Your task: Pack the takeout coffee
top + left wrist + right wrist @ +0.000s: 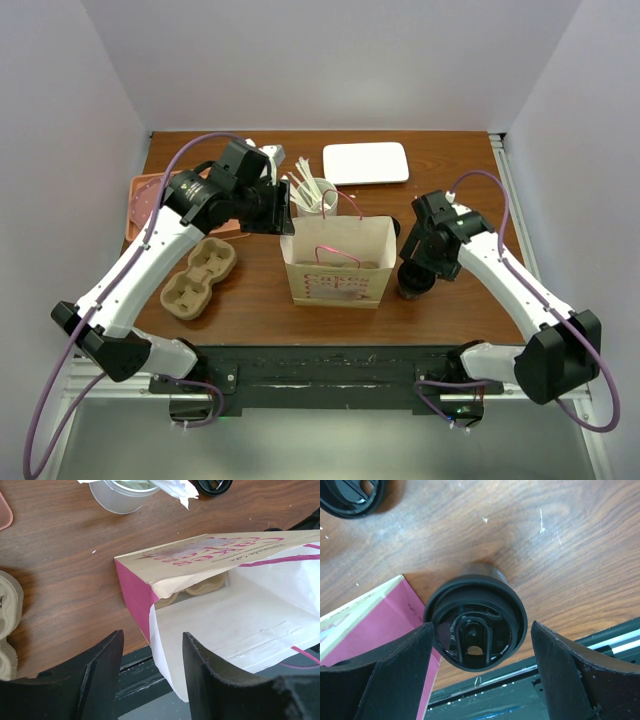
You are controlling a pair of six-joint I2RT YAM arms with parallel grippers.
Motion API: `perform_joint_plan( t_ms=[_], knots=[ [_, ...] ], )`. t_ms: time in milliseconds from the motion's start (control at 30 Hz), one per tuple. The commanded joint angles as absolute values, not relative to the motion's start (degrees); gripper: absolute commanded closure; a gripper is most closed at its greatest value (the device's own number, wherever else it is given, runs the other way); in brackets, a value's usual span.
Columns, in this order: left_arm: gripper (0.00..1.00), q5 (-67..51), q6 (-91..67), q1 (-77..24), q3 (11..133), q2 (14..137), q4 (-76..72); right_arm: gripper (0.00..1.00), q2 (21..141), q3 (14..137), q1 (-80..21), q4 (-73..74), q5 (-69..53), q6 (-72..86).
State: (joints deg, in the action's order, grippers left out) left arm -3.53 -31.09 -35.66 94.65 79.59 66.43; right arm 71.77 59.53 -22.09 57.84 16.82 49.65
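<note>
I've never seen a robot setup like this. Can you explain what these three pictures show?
The left arm and right arm are robot arms bolted at the near edge of a wooden table. One picture looks down from above; the other two come from a camera on each wrist. On the table sit an open paper bag, a cardboard cup carrier, a white cup of stirrers and the takeout coffee. The right gripper is open, straddling the coffee; nothing is held. The left gripper, also open, is at the bag's rim.

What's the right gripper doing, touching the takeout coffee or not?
Cannot tell. Right wrist view: right gripper straddles the takeout coffee, one finger meeting its lid's outline, depth unclear.
</note>
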Motion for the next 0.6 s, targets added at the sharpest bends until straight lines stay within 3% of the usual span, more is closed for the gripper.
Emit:
perform_joint_plan(
  t_ms=[0,567],
  knots=[
    [0.44,-2.99,-32.17,-35.51,94.83,77.96,65.65,0.17,72.86,62.40,-23.20,57.92,19.78,50.71],
    [0.44,-2.11,-31.64,-35.33,95.89,77.96,66.45,0.15,75.76,60.91,-26.02,55.99,21.18,51.06]
  ],
)
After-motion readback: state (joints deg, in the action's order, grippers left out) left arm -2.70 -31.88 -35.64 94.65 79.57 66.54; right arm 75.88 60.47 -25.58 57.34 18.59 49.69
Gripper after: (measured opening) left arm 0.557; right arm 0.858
